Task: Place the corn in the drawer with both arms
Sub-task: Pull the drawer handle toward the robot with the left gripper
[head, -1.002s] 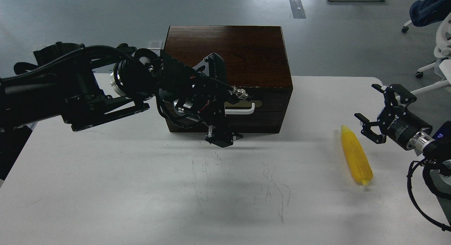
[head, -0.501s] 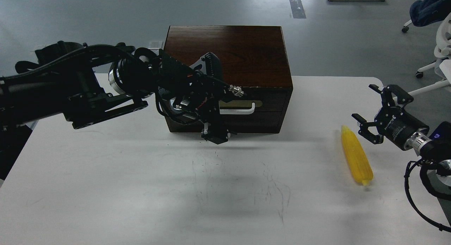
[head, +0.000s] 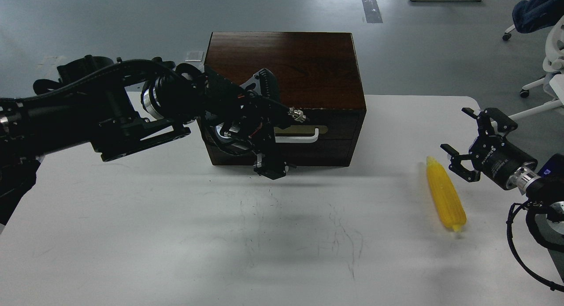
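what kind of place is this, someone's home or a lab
Most likely a robotics lab or test room, not a home. A plain white table stands on a bare grey floor, wheeled office chairs sit at the far right, and the only props are a wooden box and a corn.

My left pincer (head: 269, 165) hangs before the shut drawer (head: 304, 134); my right pincer (head: 467, 141), spread wide, hovers above the table near the corn (head: 445, 198).
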Tool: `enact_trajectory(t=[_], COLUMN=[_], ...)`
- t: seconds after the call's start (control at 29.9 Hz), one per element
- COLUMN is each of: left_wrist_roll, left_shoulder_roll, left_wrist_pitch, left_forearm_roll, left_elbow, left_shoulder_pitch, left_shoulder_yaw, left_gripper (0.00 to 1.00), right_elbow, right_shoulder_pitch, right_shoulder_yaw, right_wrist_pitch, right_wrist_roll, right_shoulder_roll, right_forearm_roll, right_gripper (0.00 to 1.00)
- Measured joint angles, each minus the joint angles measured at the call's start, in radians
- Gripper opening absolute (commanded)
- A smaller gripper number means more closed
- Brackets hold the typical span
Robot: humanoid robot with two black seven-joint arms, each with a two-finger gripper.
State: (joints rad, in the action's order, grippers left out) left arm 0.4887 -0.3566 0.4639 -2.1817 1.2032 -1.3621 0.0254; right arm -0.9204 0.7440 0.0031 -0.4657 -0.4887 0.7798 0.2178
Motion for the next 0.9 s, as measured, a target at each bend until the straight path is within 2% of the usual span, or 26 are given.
enact_trajectory(t=[0.9], left_wrist_roll=[0.000], left_shoulder_roll=[0.026], left_wrist_pitch=[-0.002], left_forearm_roll=[0.000], left_elbow=[-0.008], left_shoulder_pitch=[0.000], left_shoulder_yaw=[0.052], left_gripper=[0.98], right_elbow=[-0.001], right_shoulder_pitch=[-0.002], right_shoulder_yaw=[0.001], right_wrist_pitch=[-0.001], right_wrist_roll=[0.000], right_shoulder_roll=[0.004], right_forearm_roll=[0.000], right_gripper=[1.00])
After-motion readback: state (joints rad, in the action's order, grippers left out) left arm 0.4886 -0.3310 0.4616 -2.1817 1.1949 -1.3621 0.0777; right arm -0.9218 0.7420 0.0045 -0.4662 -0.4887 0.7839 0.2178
